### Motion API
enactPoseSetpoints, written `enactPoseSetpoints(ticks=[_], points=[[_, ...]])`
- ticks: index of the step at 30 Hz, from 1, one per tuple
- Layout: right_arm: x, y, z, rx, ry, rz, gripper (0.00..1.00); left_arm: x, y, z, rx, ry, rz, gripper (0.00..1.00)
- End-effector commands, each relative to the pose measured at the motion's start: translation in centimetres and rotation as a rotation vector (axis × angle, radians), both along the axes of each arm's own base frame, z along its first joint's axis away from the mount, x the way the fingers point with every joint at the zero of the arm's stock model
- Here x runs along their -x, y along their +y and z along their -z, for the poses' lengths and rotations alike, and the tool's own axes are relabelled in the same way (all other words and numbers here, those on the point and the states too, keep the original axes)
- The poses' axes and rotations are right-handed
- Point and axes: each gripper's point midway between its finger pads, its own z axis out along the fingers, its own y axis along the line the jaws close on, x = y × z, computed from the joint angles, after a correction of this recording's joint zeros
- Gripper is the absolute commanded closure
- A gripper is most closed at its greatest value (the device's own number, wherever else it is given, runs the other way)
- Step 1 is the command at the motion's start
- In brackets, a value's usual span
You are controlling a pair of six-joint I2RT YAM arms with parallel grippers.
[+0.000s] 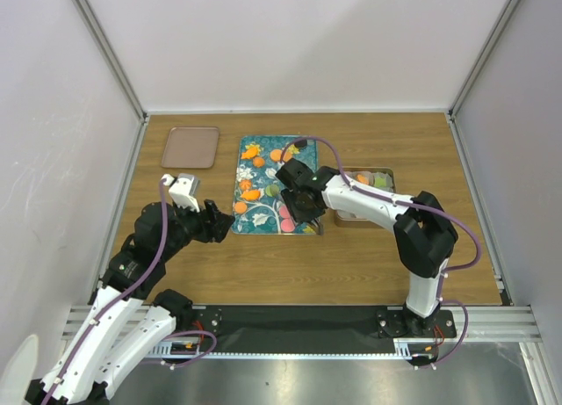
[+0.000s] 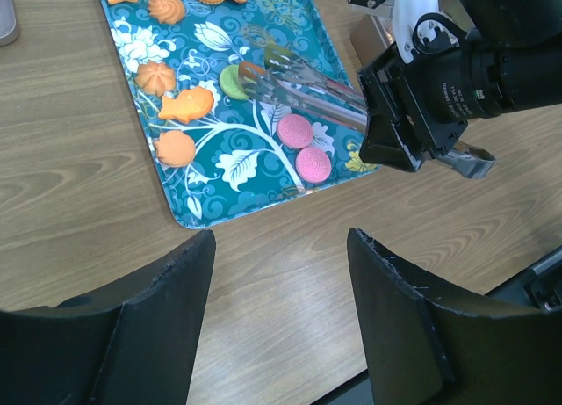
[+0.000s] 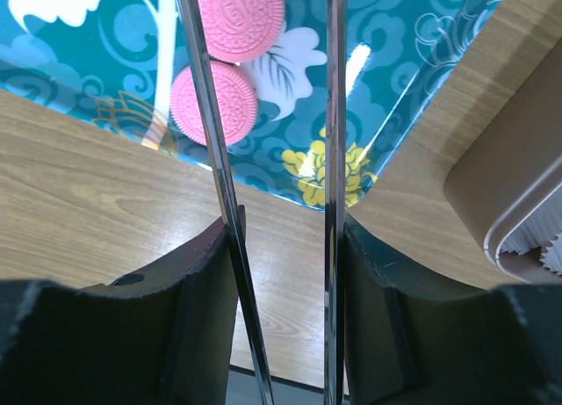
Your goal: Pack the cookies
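Observation:
The cookies lie on a teal floral tray [image 1: 263,213]: two pink ones [image 2: 295,131] side by side, a green one [image 2: 230,80] and several orange ones [image 2: 176,148]. My right gripper [image 1: 297,198] is shut on metal tongs [image 2: 303,84], whose arms stand apart. The tong tips are at the green cookie. In the right wrist view the tongs [image 3: 335,115] run up between my fingers [image 3: 285,247], above the pink cookies [image 3: 213,102]. My left gripper [image 2: 281,247] is open and empty over bare wood, near the tray's front edge.
A box [image 1: 388,178] holding several cookies stands right of the tray, under the right arm; its corner shows in the right wrist view [image 3: 518,185]. A brown lid [image 1: 190,147] lies at the back left. Walls enclose the table on three sides.

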Motion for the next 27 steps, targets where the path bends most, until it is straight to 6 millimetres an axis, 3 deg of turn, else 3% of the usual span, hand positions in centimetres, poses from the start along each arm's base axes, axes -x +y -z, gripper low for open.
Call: enactPoseSetpoints(ticks=[1, 11, 18, 27], points=[[-1.0, 1.6, -1.6, -0.051, -0.059, -0.013, 0.52, -0.1, -0.3, -0.8, 0.007, -0.03, 0.012, 0.32], [-0.9, 2.7, 0.0, -0.009, -0.042, -0.037, 0.52, -0.1, -0.2, -0.9, 0.009, -0.034, 0.008, 0.32], [-0.9, 2.9, 0.0, 0.003, -0.049, -0.043, 0.52, -0.1, -0.2, -0.8, 0.009, -0.032, 0.009, 0.32], [-0.9, 2.8, -0.9, 0.007, -0.05, -0.054, 0.67, 0.0, -0.1, -1.0, 0.012, -0.041, 0.006, 0.32]])
